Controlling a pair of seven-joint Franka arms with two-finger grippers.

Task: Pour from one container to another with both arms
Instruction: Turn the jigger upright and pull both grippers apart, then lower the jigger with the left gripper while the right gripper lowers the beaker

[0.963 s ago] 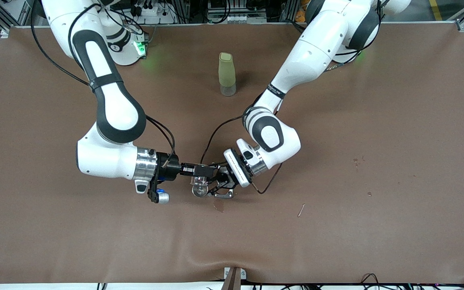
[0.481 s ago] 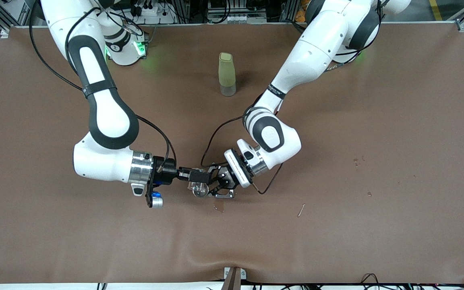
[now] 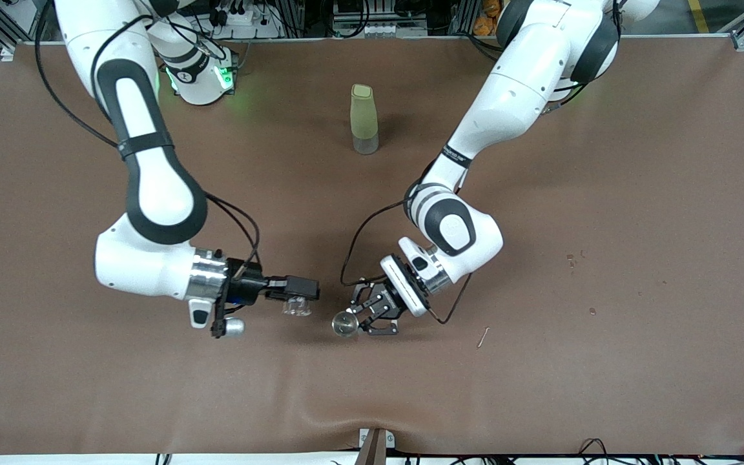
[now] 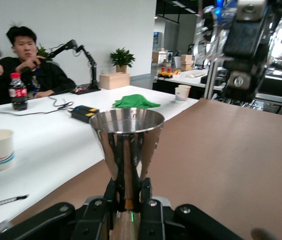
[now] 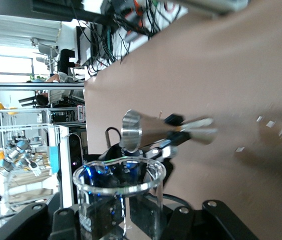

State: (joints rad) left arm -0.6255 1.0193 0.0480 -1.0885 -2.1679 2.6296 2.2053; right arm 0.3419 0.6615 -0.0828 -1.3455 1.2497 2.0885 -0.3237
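My right gripper (image 3: 301, 296) is shut on a clear glass beaker (image 3: 296, 306), held high over the middle of the table and tipped on its side. In the right wrist view the beaker (image 5: 118, 192) fills the space between the fingers of that gripper (image 5: 125, 212). My left gripper (image 3: 364, 315) is shut on the narrow waist of a steel jigger (image 3: 344, 324), which stands upright with its mouth up. The left wrist view shows the jigger (image 4: 126, 142) in the left gripper (image 4: 128, 195). A gap of bare table separates the beaker from the jigger.
A tall yellow-green bottle (image 3: 363, 119) stands toward the robots' bases, between the two arms. A thin stick (image 3: 483, 336) and small stains (image 3: 571, 259) lie toward the left arm's end. The brown table cover (image 3: 604, 161) spreads wide around both grippers.
The two grippers have drawn apart. The right one carried the beaker toward its own end of the table, and the left one moved the jigger toward its end and the front camera.
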